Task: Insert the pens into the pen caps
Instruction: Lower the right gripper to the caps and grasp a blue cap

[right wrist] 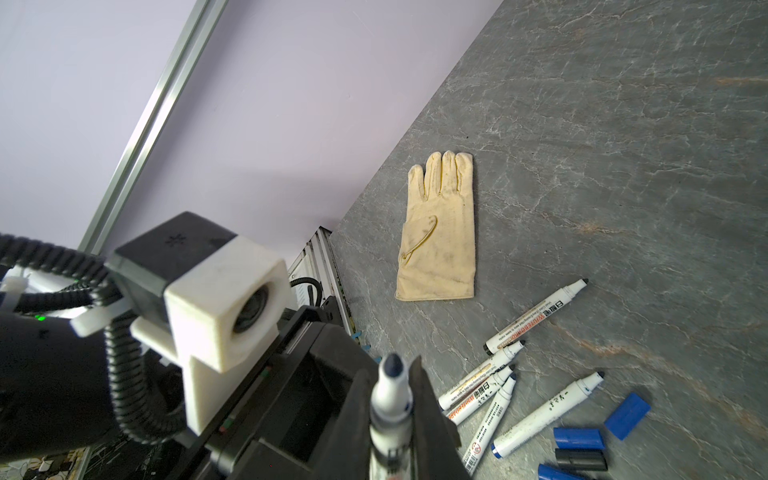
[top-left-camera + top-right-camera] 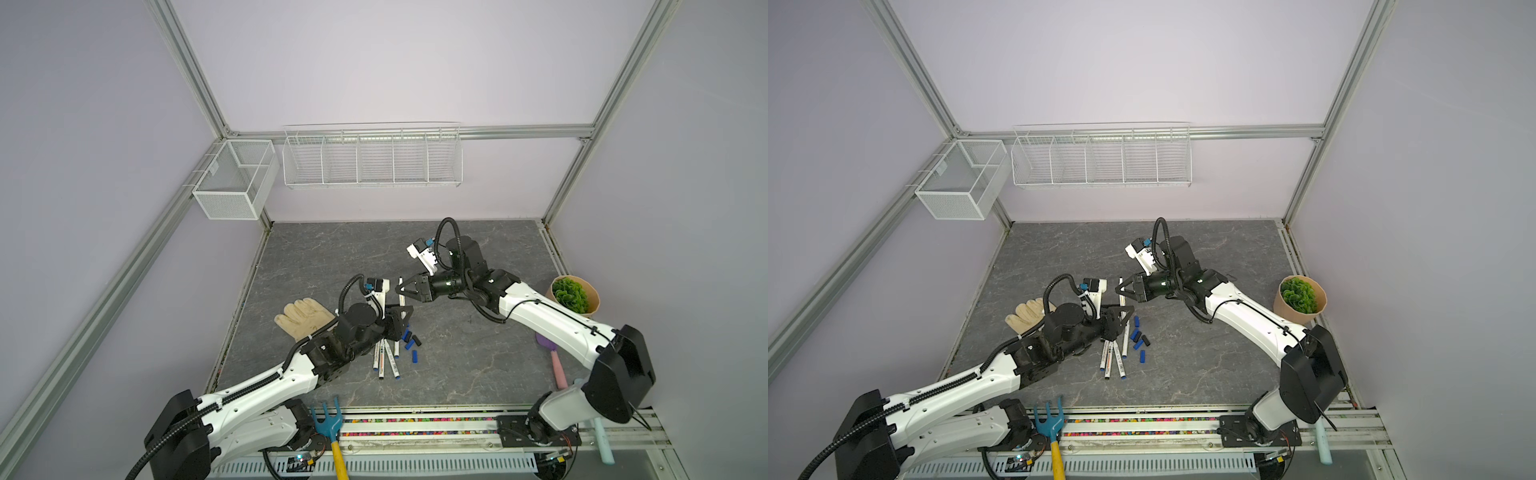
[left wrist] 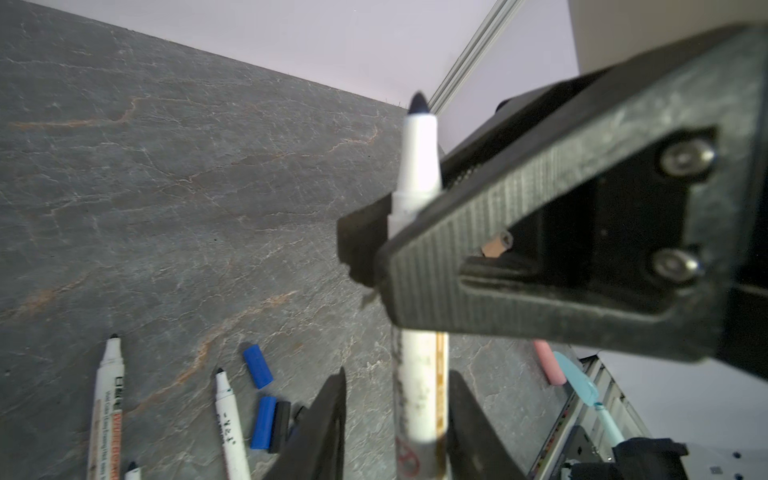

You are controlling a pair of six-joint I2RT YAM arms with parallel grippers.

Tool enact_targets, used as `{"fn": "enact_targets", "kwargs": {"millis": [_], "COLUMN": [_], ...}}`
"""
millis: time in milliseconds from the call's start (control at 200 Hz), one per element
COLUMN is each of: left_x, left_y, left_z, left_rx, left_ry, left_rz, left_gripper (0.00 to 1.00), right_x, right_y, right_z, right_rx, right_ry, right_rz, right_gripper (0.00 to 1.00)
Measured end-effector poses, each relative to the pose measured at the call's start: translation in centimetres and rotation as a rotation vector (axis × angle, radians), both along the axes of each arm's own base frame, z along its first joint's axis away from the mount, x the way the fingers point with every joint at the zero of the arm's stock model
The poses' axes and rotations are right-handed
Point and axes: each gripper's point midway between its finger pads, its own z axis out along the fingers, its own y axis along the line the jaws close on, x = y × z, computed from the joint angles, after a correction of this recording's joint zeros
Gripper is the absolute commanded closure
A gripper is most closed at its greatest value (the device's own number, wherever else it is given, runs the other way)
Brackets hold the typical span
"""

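Right gripper point(image 1: 390, 382) clamping uncapped pen point(image 1: 390, 419), loose pens point(image 1: 536, 318) lettered WHITEBOARD

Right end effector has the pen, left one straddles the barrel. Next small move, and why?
Probably draw the left end effector clear of the pen, towards the loose pen caps: its fingers stand off the barrel, the right end effector alone clamps it, and its tip is bare.

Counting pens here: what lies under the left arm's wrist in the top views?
Several pens poke out from under the left arm; their far ends are covered. It also covers part of the glove. Anything else beneath cannot be seen.
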Motion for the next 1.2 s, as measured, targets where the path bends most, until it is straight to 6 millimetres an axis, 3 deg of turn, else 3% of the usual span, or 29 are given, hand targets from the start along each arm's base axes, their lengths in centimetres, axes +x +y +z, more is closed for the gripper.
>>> {"fn": "enact_targets", "kwargs": {"millis": [195,315,360,400,435,490,560,750,900,1064,1204], "left_x": [0.1,0.1,0.1,0.0,0.0,0.4,1.0,2.0,1.6,1.3,1.2], "left_y": [-0.1,0.1,0.1,0.2,0.3,1.0,2.2,7.3,10.9,12.4,12.6], "left_z": [0.6,0.9,1.1,1.2,1.3,1.5,1.3,-2.6,-5.4,-6.1,-6.3], "left_rx": [-0.024,-0.039,-0.044,-0.049,-0.054,-0.064,-0.066,-0.024,0.014,0.019,0.021], "left_ry": [-0.006,-0.003,-0.004,-0.005,-0.004,-0.005,0.007,0.118,0.176,0.193,0.201], "left_rz": [-0.007,-0.003,-0.004,-0.003,0.005,0.048,0.124,0.402,0.559,0.620,0.629], "left_gripper": [0.91,1.00,1.00,1.00,1.00,1.00,1.00,1.00,1.00,1.00,1.00], "right_x": [0.0,0.1,0.0,0.0,0.0,0.2,0.6,0.2,-3.8,-9.0,-10.5], "right_y": [0.0,-0.1,-0.1,-0.1,-0.1,-0.6,-1.2,-3.3,-3.8,-4.4,-5.2], "right_z": [0.0,0.2,0.3,0.4,0.4,-0.1,-1.0,-5.1,-10.1,-16.4,-19.9], "right_rx": [0.000,0.004,0.007,0.010,0.005,-0.013,-0.051,-0.256,-0.456,-0.685,-0.811], "right_ry": [0.000,-0.009,-0.012,-0.016,-0.017,-0.017,-0.022,-0.067,-0.075,-0.057,-0.020], "right_rz": [-0.001,-0.002,-0.001,-0.001,-0.008,-0.028,-0.059,-0.108,-0.019,0.137,0.202], "right_gripper": [0.93,0.91,0.81,0.58,0.46,0.38,0.34,0.34,0.37,0.40,0.42]}}
